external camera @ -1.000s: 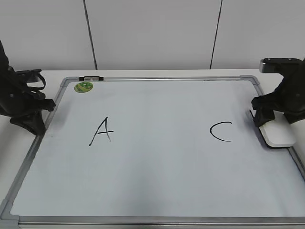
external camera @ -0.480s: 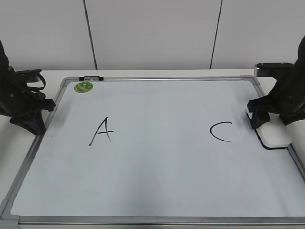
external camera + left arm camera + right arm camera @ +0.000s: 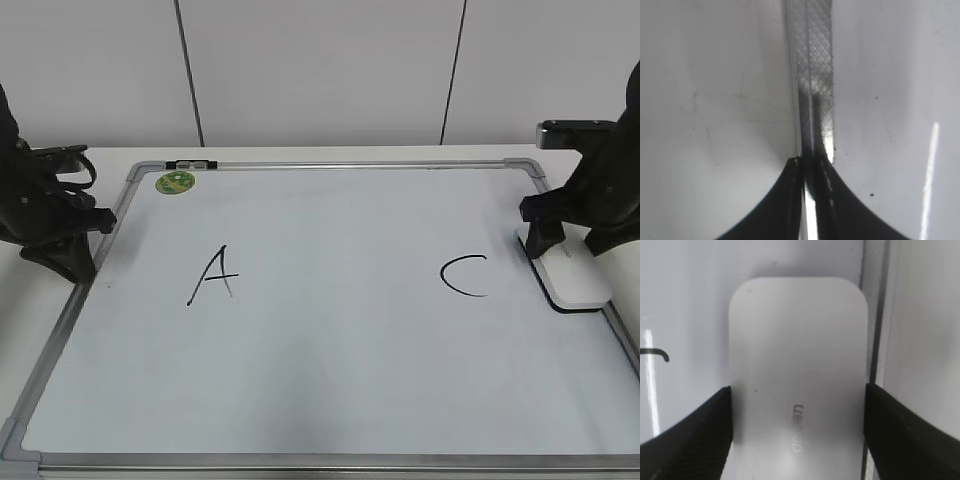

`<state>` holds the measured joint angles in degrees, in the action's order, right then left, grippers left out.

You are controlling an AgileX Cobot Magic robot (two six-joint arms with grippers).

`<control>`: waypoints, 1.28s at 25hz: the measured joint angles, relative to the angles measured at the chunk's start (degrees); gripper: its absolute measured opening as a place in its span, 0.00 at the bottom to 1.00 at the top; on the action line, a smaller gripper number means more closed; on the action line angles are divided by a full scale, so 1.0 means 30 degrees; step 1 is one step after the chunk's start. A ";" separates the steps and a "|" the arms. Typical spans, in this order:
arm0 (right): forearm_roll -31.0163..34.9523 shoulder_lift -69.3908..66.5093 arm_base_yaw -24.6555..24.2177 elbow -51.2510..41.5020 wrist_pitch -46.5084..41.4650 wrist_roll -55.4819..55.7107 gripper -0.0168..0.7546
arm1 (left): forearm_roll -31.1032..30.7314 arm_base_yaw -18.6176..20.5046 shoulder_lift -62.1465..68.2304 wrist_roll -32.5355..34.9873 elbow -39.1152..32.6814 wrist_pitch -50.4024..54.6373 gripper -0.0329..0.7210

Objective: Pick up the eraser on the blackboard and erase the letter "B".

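Observation:
The blackboard (image 3: 330, 350) lies flat, a pale glossy board in a silver frame. No letter "B" shows on it; only a black "A" (image 3: 215, 275) and a black "C" (image 3: 465, 275) are there. The white eraser (image 3: 575, 280) rests on the board's right edge, right of the "C". My right gripper (image 3: 548, 250) is over its far end. In the right wrist view the eraser (image 3: 797, 355) fills the gap between the jaws (image 3: 798, 405), which have let go of its long sides. My left gripper (image 3: 65, 265) sits by the board's left frame, with its jaws (image 3: 810, 165) together over the frame strip (image 3: 812, 60).
A small round green magnet (image 3: 175, 182) sits at the board's far left corner, with a dark clip (image 3: 190, 162) on the top frame beside it. A tip of the "C" stroke (image 3: 657, 354) shows left of the eraser. A white wall stands behind the table.
The right gripper and the eraser have shifted a little left at the board's right edge. The right arm has turned slightly. The left arm has not moved.

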<state>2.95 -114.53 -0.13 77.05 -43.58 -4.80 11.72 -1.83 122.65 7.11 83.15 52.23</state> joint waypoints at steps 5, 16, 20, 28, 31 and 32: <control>0.0000 0.0073 0.0000 0.2072 -0.2023 0.0042 0.81 | -0.0073 0.0000 0.0000 0.0157 0.0000 0.0278 0.17; -0.0150 0.1986 0.0000 0.6614 -0.7060 0.0050 0.79 | -0.0657 0.0000 0.0608 -0.0174 0.6524 0.5428 0.52; -0.0066 0.3681 0.0000 0.6872 -0.8499 -0.0195 0.79 | -0.0657 -0.0036 -0.0127 -0.0640 0.8074 0.5719 0.53; 0.0734 0.7462 0.0000 0.6872 -0.9144 -0.0573 0.79 | -0.0384 -0.0430 -0.4098 -0.0775 0.8209 0.6143 0.53; 0.1279 0.9240 0.0000 0.6872 -0.9260 -0.0622 0.79 | -0.0384 -0.0815 -0.6041 -0.0775 0.8209 0.6274 0.53; 0.1376 0.9881 0.0000 0.6872 -0.9328 -0.0622 0.79 | -0.0375 -0.0902 -0.6619 -0.0775 0.8161 0.6274 0.53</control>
<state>7.07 -84.88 -0.13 97.66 -71.57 -6.67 10.59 -4.53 102.79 4.79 107.63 71.05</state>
